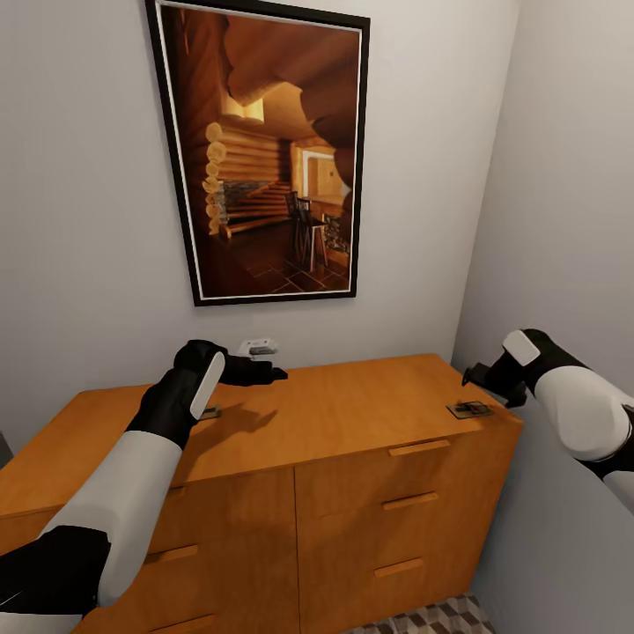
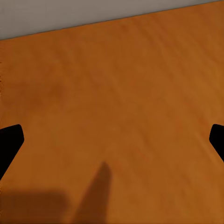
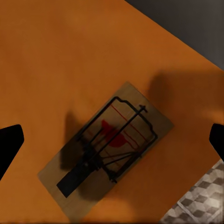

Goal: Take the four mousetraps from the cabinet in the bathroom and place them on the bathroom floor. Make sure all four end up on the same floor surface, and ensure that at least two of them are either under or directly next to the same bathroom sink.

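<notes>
Both arms reach over the cabinet (image 1: 352,414); one mousetrap (image 1: 468,409) lies at its right front corner, another (image 1: 210,411) peeks beside the left end effector (image 1: 264,373). Left wrist: fingers spread wide above bare wood. Right wrist: right end effector (image 3: 112,140) gapes over the mousetrap (image 3: 106,151); a nudge could tip it off the edge.

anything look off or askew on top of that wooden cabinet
One mousetrap sits near the right front corner of the cabinet top, about square with the edges. Nothing looks spilled or broken. The right gripper hovers open above it.
</notes>
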